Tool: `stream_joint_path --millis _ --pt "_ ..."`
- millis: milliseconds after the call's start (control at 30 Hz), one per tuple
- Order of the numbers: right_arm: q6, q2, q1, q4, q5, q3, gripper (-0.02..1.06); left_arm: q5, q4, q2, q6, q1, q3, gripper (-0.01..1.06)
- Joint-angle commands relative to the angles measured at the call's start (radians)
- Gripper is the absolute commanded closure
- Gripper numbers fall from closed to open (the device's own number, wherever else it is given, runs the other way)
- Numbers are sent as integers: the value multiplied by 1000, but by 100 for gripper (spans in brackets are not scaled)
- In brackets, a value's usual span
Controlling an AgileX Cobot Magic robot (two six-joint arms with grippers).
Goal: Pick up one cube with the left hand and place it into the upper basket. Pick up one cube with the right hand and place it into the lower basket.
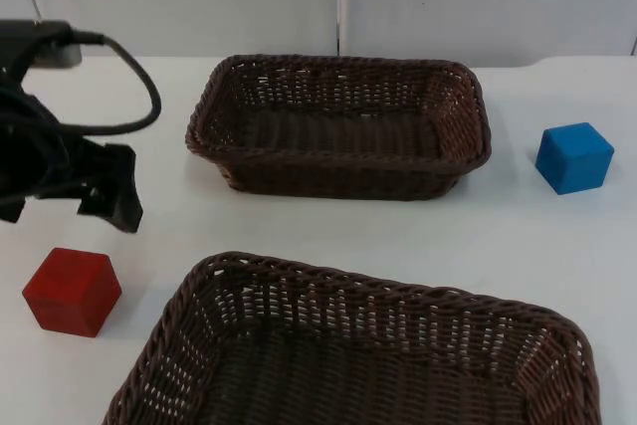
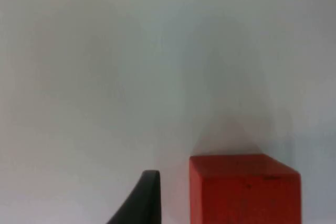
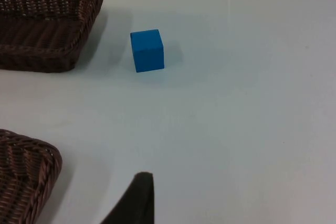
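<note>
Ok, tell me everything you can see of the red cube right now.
The red cube is a plain, matte, solid-looking block with slightly rounded edges, sitting flat on the white table left of the lower basket, apart from it. Nothing touches it. The left gripper hovers just behind and above it; one black fingertip stands beside the cube.

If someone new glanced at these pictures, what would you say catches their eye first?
Probably the two bright cubes on the white table: the red cube at the near left and the blue cube at the far right. Between them lie two dark wicker baskets, the upper basket and the lower basket, neither with a cube in it. The left gripper hovers just behind the red cube.
</note>
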Motion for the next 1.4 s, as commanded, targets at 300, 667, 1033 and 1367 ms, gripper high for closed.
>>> stream_joint_path --millis 300,667,1033,1367 --pt "-12 -4 -8 5 -3 4 -1 -37 39 87 -54 -4 -6 0" --pt "-12 -4 -8 5 -3 4 -1 -62 43 181 -64 -4 -6 0" --pt "-12 -4 -8 5 -3 4 -1 -74 41 220 -64 -4 -6 0" --pt "-12 -4 -8 5 -3 4 -1 -64 43 220 -64 -4 -6 64"
